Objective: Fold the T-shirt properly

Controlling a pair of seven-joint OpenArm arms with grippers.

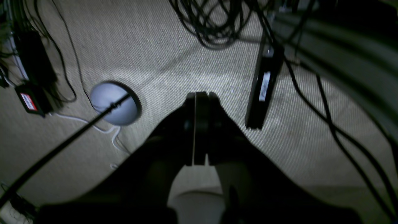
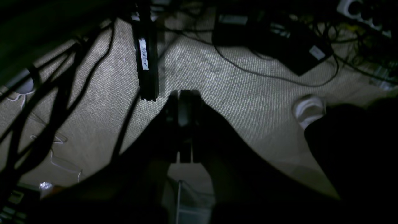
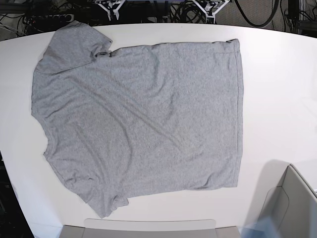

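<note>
**Grey T-shirt flat on table, both grippers closed and off the cloth**

Left wrist view: left gripper [image 1: 199,93] pressed fully together, nothing between the fingers, pointing down at beige carpet [image 1: 174,49]. Round white object [image 1: 113,104] to the left, black cables [image 1: 214,25] far, long black bar [image 1: 264,88] to the right.

Right wrist view: right gripper [image 2: 183,93] likewise clamped tight and empty, above the same carpet. Labelled black bar [image 2: 146,59] just left, white shoe [image 2: 309,109] at right.

Base view: T-shirt [image 3: 143,119] spread flat on the white table [image 3: 277,74], plain side up, neck and sleeves at left, hem at right, one sleeve far left, the other near left. Grey box [image 3: 297,203] at near right corner.
</note>
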